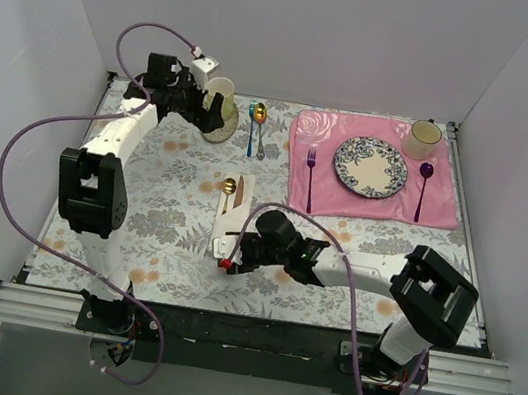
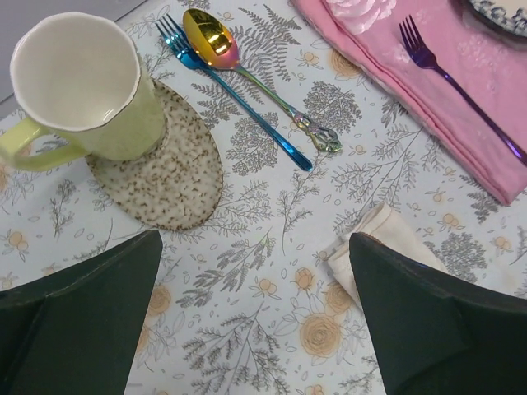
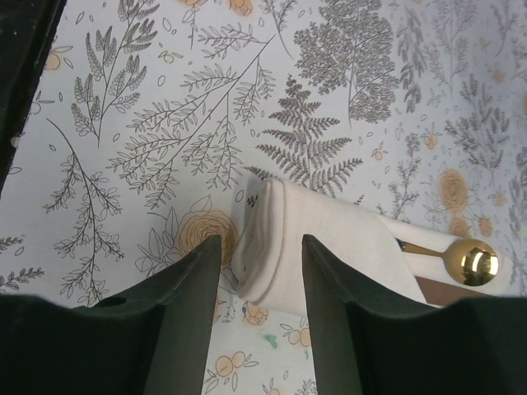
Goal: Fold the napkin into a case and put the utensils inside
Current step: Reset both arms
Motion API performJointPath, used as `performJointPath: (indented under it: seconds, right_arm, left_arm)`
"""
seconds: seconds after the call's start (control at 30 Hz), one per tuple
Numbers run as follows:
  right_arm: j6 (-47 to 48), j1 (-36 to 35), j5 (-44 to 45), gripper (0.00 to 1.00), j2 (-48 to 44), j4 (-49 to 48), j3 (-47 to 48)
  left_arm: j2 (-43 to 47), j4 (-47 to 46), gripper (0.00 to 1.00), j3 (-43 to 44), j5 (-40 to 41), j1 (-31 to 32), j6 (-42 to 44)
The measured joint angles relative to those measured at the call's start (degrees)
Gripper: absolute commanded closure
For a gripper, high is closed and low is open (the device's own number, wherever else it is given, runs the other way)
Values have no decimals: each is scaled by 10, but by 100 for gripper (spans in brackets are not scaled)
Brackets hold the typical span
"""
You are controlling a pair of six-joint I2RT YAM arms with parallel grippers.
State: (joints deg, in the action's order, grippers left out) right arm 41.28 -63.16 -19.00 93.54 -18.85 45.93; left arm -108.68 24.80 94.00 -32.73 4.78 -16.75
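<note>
Top external: napkin (image 1: 232, 214) lies at frame centre on the floral worktop (image 1: 157, 230), folded into a narrow case running up-down. The spoon (image 1: 229, 186) bowl and knife (image 1: 240, 194) stick out of its upper end, so both look already stowed. Right pincer (image 1: 227, 252) sits low at the case's lower end. Left pincer (image 1: 216, 108) is well apart in the upper left, beside a mug (image 1: 220, 89) on a coaster (image 1: 220, 131). Pink placemat (image 1: 444, 212) with plate (image 1: 369, 167) fills the upper right, so the open room is the bare worktop left of and below the case. Left wrist: left pincer (image 2: 255, 313) spread wide, holding nothing, with only bare worktop between its fingers. One napkin corner shows at lower right, partly hidden behind the finger on that side. A blue fork (image 2: 239, 99) and a second spoon (image 2: 210, 37) lie between mug and placemat, clear of the fingers. Right wrist: right pincer (image 3: 260, 240) with jaws apart, straddling the rounded closed end of the napkin. There is a visible gap on the frame-left side and nothing looks squeezed. Spoon bowl and knife peek out at the right edge. Judgement: case made and filled, task near its end. A straight lift seems safest, since a sideways exit could drag the plump fold open or roll the case off line
</note>
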Motion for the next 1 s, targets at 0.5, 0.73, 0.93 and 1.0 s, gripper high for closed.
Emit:
performJointPath:
  seconds: [0.5,0.73,0.93,1.0]
  right_arm:
    - [-181,81,6,63,-69,90,76]
    - [-269,164,-24,31,-50,176,99]
    - [-320,264,-22,10,-82,240,113]
    - [-334,287,-19,8,-115,251,108]
  left_arm:
    - [46,76,2,-10,30,-44,-158]
    - [42,165,2,-5,-52,-119,-190]
    - [39,219,2,-32,-53,-131,-175]
    - [42,226,2,-61,-40,-125,-169]
